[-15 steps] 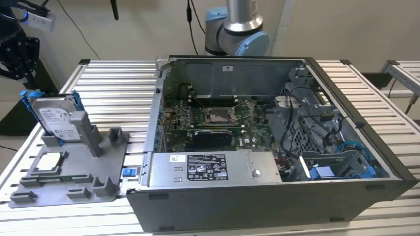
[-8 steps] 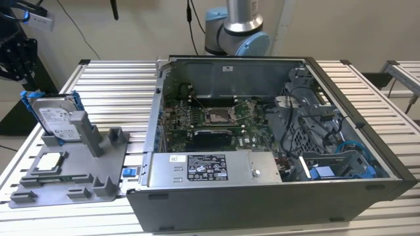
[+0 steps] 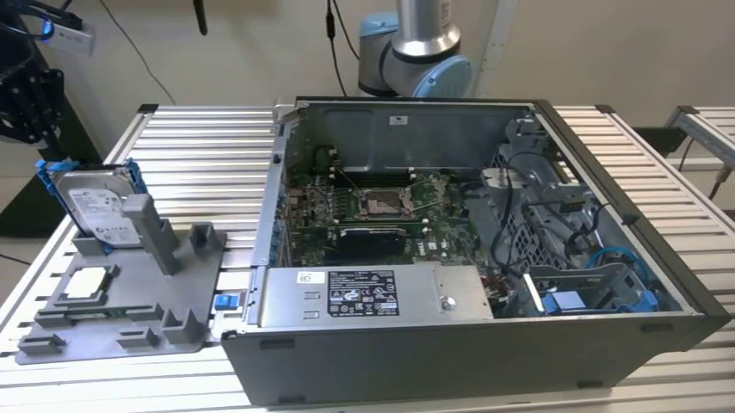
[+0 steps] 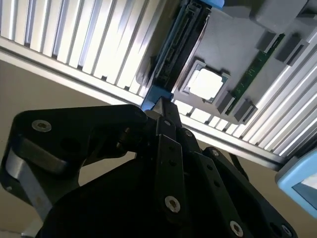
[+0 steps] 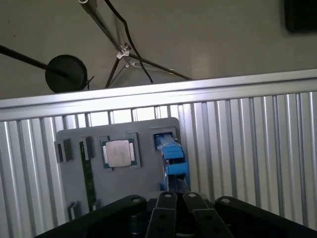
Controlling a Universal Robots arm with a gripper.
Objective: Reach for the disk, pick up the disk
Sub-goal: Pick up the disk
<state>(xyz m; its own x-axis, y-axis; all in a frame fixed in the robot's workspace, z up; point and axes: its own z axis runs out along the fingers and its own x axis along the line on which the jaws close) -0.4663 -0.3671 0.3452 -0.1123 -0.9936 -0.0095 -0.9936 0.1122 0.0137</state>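
Note:
The disk (image 3: 98,202) stands upright on its edge in a slot of the grey holder (image 3: 138,301) at the exterior view's left, silver-grey with a white label and blue rails. Both wrist views look down on it edge-on: in the second the disk (image 4: 178,49) is a dark strip with blue ends, and in the first the disk (image 5: 169,153) shows mainly its blue rail. My black gripper (image 4: 161,102) is right at its top, fingertips on its blue end, roughly in line with its edge. In the first wrist view the gripper (image 5: 178,197) has its fingers drawn together and holds the disk by its blue end.
A square silver chip (image 5: 118,152) and a green memory stick (image 5: 88,173) lie in the holder beside the disk. An open computer case (image 3: 460,241) fills the ribbed metal table's (image 3: 206,146) middle and right. The table edge runs close behind the holder.

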